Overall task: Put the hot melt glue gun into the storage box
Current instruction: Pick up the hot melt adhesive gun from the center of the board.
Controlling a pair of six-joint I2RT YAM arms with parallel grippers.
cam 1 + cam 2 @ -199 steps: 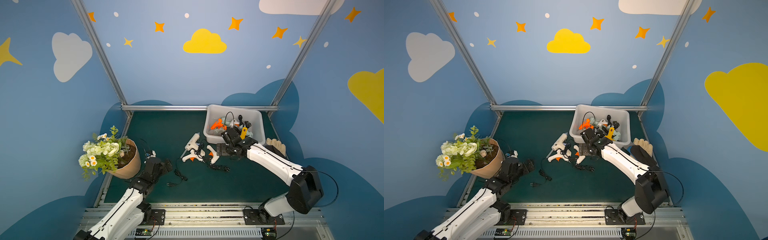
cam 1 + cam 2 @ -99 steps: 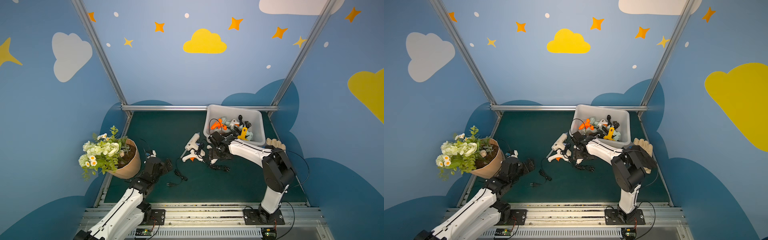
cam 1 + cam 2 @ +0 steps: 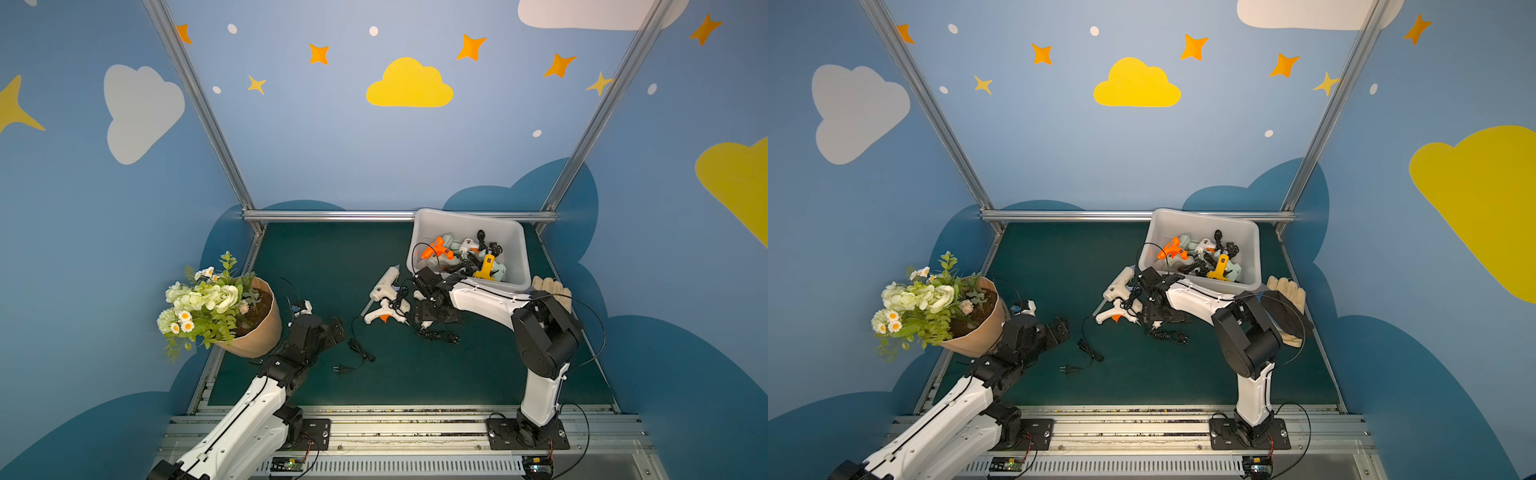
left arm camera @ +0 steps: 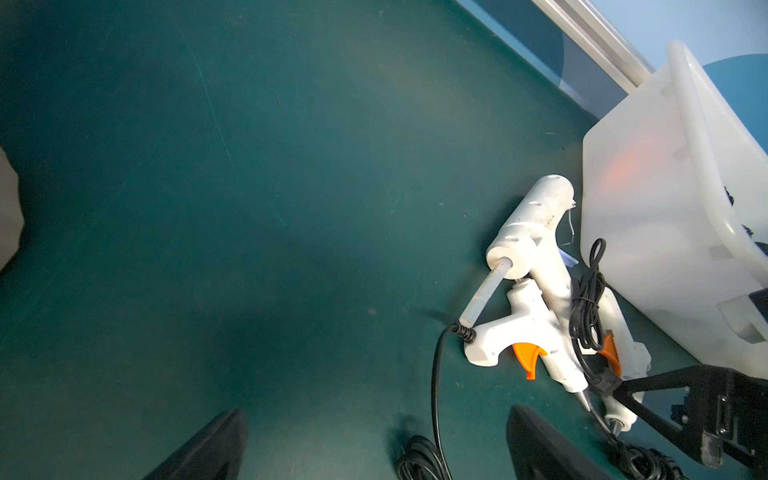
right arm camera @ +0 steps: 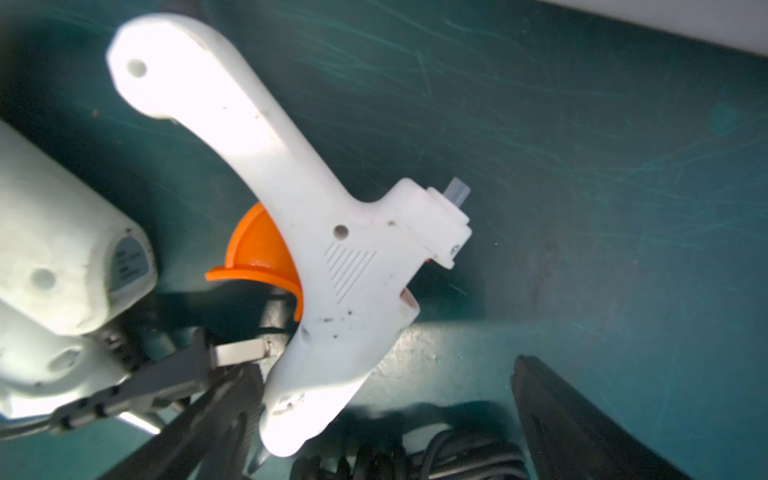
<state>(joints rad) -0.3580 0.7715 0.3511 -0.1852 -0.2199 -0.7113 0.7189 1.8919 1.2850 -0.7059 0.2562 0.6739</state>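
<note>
One glue gun (image 5: 332, 249) within parted right pincer (image 5: 386, 365).

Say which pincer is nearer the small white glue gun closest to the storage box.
Right. The right pincer is open above that glue gun, its front end between the jaws. The left pincer is open by the flower pot.

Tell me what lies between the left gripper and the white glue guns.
Only a black power cord on green mat, between left gripper and white glue guns; clearest in the left wrist view.
</note>
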